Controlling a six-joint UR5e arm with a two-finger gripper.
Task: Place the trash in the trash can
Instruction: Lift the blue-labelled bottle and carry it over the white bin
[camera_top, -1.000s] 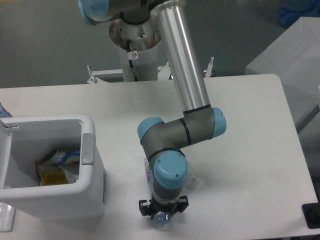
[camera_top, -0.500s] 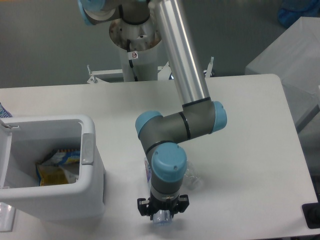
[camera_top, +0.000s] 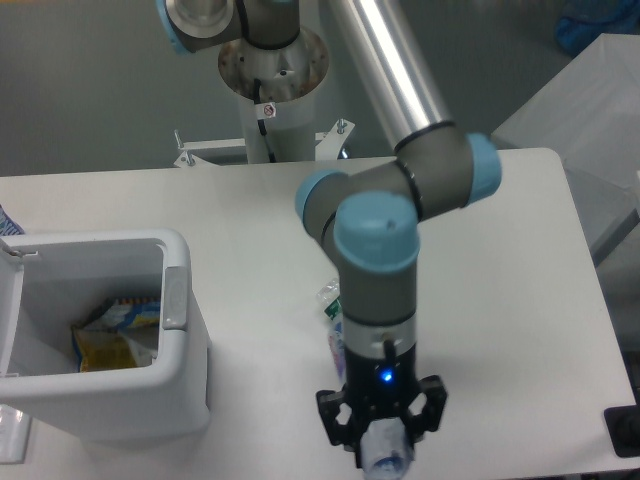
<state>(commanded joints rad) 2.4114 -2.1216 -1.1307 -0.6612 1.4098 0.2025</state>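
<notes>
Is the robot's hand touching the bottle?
Touching. The camera view shows the end effector closed around one end of the clear bottle, lifted near the table's front edge.

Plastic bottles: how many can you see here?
2. One bottle sits in the end effector near the table's front edge. A green-labelled bottle peeks out behind the arm, mostly hidden. Others may be hidden.

A white table (camera_top: 520, 300) stands before what looks like grey flooring.
</notes>
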